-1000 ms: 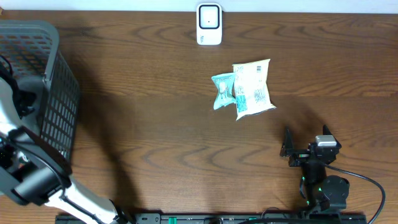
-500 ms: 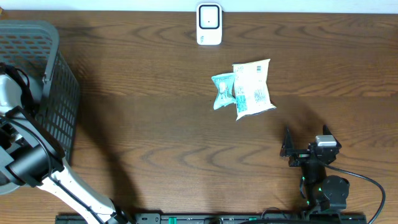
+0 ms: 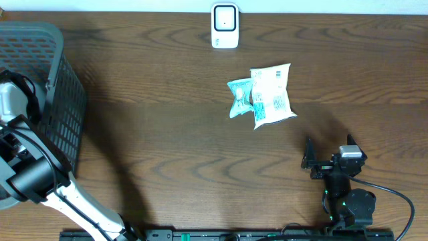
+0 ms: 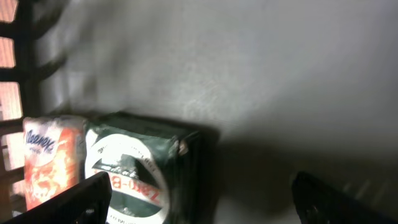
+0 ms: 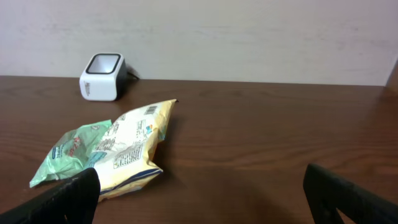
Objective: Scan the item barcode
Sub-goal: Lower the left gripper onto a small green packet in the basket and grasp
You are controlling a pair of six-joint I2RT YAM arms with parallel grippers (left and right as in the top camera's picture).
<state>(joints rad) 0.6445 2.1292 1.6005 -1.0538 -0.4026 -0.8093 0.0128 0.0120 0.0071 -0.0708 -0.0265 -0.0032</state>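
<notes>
Step in hand, as judged: picking an item out of the basket [image 3: 67,120] for scanning; no barcode is at the reader yet.

Left arm reaches down into the basket at the counter's [image 3: 167,134] left edge; left end effector [image 4: 200,186] is spread wide with nothing between its fingers, hovering over the basket floor. Likely item: a dark green box [image 4: 146,174] with a round white label, lying just beside an orange-and-white packet [image 4: 53,155], the two apparently touching; the box sits toward the left finger, not centred in the gap.

Right end effector [image 5: 202,177] is fully open and empty, held well above the counter on the near right, facing the barcode scanner [image 3: 225,25], which stands upright at the far edge, well apart from the basket. A teal packet [image 3: 239,98] and a cream packet [image 3: 271,96] lie flat between that arm and the scanner, overlapping at one edge; the cream one shows a printed panel face up.

Next move calls for: shifting the left end effector to centre on the box, descending, closing across its narrow sides; then lifting clear of the rim and carrying it to the scanner window; barcode position on the box cannot be told from here, so a turn may be needed.
</notes>
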